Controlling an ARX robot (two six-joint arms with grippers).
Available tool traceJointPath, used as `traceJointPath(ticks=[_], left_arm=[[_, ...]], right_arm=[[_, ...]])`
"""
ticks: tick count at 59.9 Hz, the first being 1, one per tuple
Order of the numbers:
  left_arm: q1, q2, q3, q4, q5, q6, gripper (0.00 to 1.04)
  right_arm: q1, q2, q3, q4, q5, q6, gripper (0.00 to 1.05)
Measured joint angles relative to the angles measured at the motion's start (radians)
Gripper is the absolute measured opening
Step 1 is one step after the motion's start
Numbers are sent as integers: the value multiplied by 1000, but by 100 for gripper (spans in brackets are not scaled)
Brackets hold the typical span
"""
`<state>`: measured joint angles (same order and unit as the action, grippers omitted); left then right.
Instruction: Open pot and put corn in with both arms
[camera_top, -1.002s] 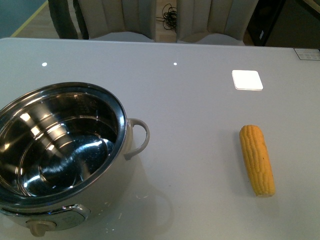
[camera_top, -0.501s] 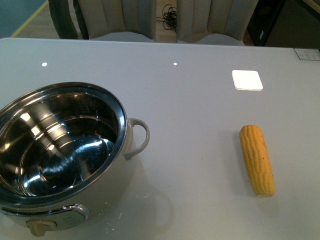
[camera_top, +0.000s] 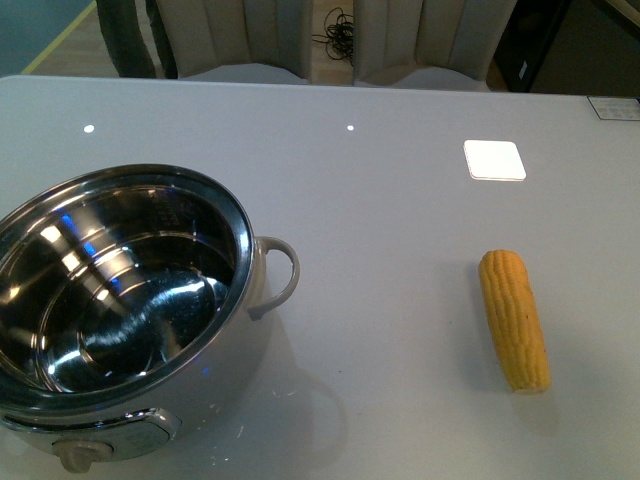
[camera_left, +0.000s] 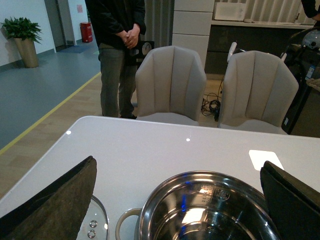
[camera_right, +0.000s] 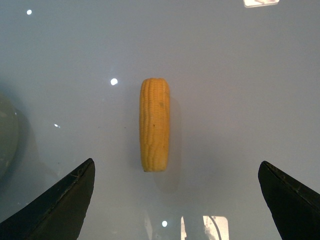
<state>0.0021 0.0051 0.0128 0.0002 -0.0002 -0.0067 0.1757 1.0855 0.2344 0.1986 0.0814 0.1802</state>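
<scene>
While our left gripper (camera_left: 177, 165) hangs wide open and empty above the uncovered cream-white round electric pot (camera_top: 240, 350), our right gripper (camera_right: 176, 162), equally spread and empty, hovers over the yellow husked corn cob (camera_top: 514, 320) lying on the pale grey desk (camera_top: 400, 200), well right of the pot.

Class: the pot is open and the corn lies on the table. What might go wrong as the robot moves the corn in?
1. The round corn lies loose on the glossy table; the open right gripper closing off-centre may roll it away.
2. The corn lies well apart from the pot, so it might slip during the carry or strike the steel rim.
</scene>
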Motion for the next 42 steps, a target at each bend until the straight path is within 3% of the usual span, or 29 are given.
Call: traceJointPath(ticks=[8,16,42], left_arm=[[0,0,0,0,0,0,98],[0,0,0,0,0,0,98],[0,0,0,0,0,0,98]], right_arm=[[28,372,92,204,0,-16,96],[42,631,182,294,17,-37,96],[58,1045,408,323,31,-109,96]])
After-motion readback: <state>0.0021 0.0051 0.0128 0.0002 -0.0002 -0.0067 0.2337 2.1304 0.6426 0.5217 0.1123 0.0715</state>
